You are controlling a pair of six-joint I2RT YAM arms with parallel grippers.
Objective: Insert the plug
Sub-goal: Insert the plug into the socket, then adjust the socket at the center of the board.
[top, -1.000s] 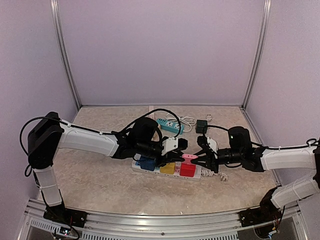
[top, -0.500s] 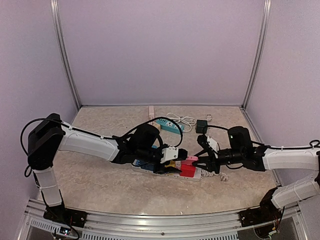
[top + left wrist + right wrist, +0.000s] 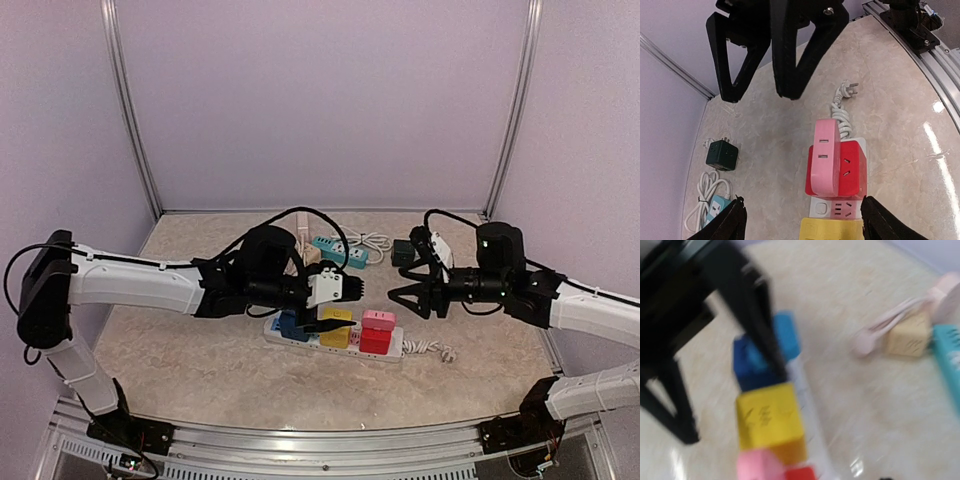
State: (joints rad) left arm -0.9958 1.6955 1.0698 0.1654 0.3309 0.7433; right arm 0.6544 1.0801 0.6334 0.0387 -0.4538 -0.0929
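The right wrist view is blurred, leaving the yellow cube (image 3: 769,412) without socket detail and the pink plug (image 3: 757,466) cut by the bottom edge. In the left wrist view the red cube (image 3: 852,170) hides most of the white power strip (image 3: 836,207).

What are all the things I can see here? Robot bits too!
white strip: one, white, middle.
blue cube: one, blue, strip's left end.
yellow cube: one, yellow, beside blue.
red cube: one, red, near strip's right end.
pink plug: one, pink, atop red cube.
teal strip: one, teal, back, white cord beside.
green cube: one, dark green, back right.
beige cube: one, beige, beside teal strip.
left pincer: one, black, open, over yellow cube.
right pincer: one, black, open, right of strip.
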